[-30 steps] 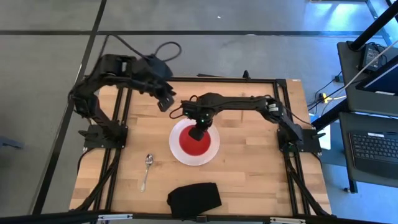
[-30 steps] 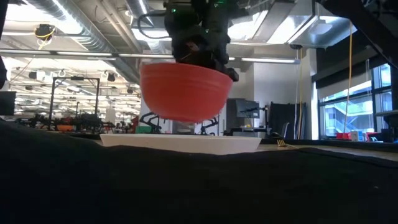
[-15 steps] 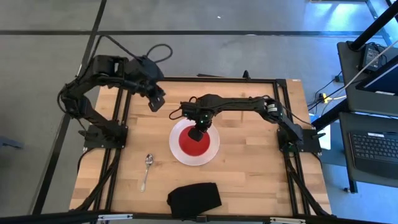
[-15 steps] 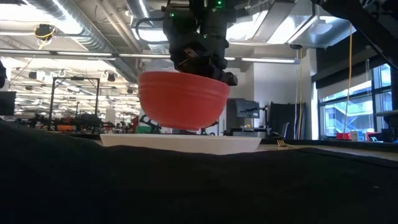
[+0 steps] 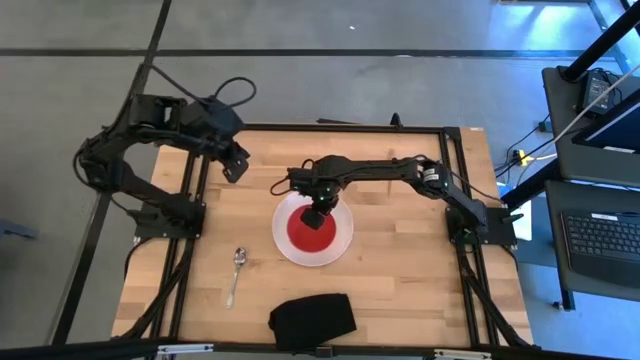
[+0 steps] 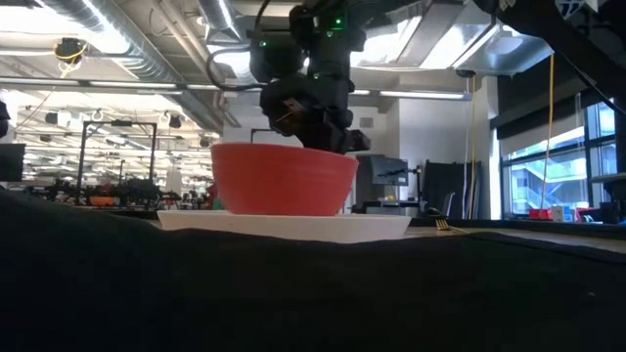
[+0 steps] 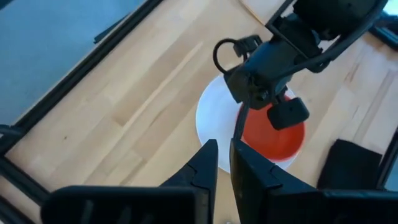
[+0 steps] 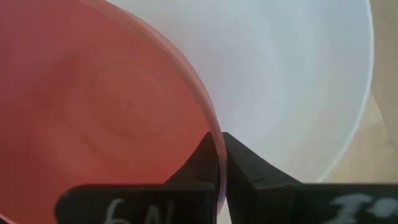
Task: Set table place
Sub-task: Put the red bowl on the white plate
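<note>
A red bowl (image 5: 308, 235) sits level on a round white plate (image 5: 340, 245) in the middle of the wooden table (image 5: 400, 280); in the low view the bowl (image 6: 284, 179) rests with its base on the plate (image 6: 293, 224). My right gripper (image 5: 314, 214) is shut on the bowl's rim. My left gripper (image 5: 232, 167) hovers shut and empty over the table's far left part, its fingers (image 7: 208, 163) pointing toward the plate. A silver spoon (image 5: 236, 273) lies flat at the near left. I cannot make out the fork in the high view. My right gripper pinches the bowl's rim (image 8: 212, 138) on its far side, one finger inside the bowl and one outside. The fingers come from above, pointing down. The bowl stands upright and level with its base on the plate.
A black cloth (image 5: 313, 318) lies at the table's near edge and fills the lower part of the low view (image 6: 293, 293). The black metal frame (image 5: 455, 128) runs around the tabletop. Bare wood lies right of the plate.
My right gripper has gone down with the bowl, which hung tilted above the plate and now sits level on it. My left gripper has drawn back from beside the plate toward the table's far left corner.
</note>
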Action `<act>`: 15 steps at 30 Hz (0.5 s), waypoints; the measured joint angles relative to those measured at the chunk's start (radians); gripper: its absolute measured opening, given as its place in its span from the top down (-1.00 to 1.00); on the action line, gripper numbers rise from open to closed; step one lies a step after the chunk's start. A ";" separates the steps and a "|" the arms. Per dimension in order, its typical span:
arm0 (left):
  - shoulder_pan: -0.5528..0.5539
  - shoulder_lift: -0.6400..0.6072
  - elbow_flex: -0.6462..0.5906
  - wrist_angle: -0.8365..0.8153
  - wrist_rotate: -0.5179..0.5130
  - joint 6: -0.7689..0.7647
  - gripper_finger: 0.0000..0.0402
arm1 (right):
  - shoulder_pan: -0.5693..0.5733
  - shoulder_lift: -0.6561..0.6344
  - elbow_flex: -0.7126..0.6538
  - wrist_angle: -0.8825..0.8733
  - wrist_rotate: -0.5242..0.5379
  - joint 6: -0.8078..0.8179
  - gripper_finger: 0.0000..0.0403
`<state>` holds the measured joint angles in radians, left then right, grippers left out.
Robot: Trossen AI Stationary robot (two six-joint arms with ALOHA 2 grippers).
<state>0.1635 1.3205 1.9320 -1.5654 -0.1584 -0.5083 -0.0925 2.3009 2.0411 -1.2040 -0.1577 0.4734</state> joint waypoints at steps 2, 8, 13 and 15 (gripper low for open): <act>0.000 -0.009 0.000 0.000 -0.013 -0.005 0.83 | 0.000 0.000 0.000 0.002 0.000 0.016 0.95; 0.000 -0.014 0.000 -0.003 -0.023 -0.005 0.78 | -0.002 0.000 0.000 0.013 0.010 0.004 0.89; 0.000 -0.014 0.000 -0.005 -0.023 0.013 0.73 | -0.002 0.000 0.000 0.012 0.010 -0.012 0.69; 0.000 -0.014 0.000 -0.005 -0.023 0.018 0.72 | -0.002 0.000 0.000 0.012 0.010 -0.012 0.63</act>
<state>0.1635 1.3064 1.9319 -1.5707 -0.1818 -0.4900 -0.0948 2.3013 2.0411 -1.1925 -0.1482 0.4618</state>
